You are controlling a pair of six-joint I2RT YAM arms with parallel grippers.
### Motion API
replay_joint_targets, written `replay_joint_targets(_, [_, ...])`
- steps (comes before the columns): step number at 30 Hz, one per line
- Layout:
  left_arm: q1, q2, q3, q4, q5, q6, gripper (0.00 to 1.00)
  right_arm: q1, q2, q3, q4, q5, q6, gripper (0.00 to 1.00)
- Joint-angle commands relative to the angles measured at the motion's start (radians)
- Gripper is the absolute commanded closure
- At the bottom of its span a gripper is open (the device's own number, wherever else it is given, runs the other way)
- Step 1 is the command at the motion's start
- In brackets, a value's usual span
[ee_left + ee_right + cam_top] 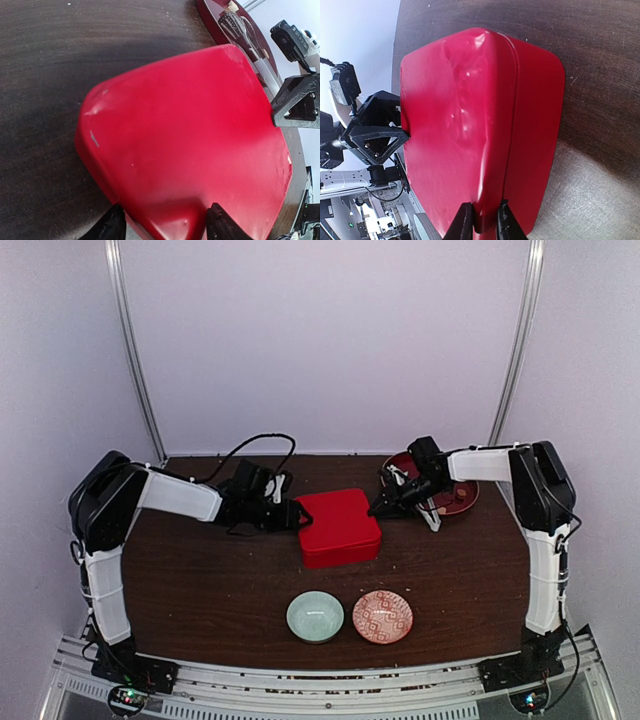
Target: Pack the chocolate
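- At table centre, right gripper (485,222) is pinching the thin right rim of the red box (338,526); the rim risks slipping free.
- Left gripper (165,227) is straddling the box's left corner, contact unclear; the box risks skidding.
- Chocolate (232,6) is sitting on the far-right plate (468,498).

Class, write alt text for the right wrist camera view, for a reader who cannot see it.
A closed red box fills the view, lying on a dark wooden table. At the bottom, the right gripper pinches the raised edge of its lid between two black fingers; the left gripper sits at the box's far side.
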Motion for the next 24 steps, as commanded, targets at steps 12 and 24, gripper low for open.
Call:
replay_joint_targets(12, [0.028, -0.199, -0.052, -0.148, -0.129, 0.163, 0.37, 0.044, 0.026, -0.147, 0.013, 0.117, 0.011, 0.97])
replay_joint_targets(24, [-0.065, -0.326, 0.044, -0.353, -0.160, 0.431, 0.50, 0.156, -0.051, -0.383, 0.451, 0.041, 0.363, 0.97])
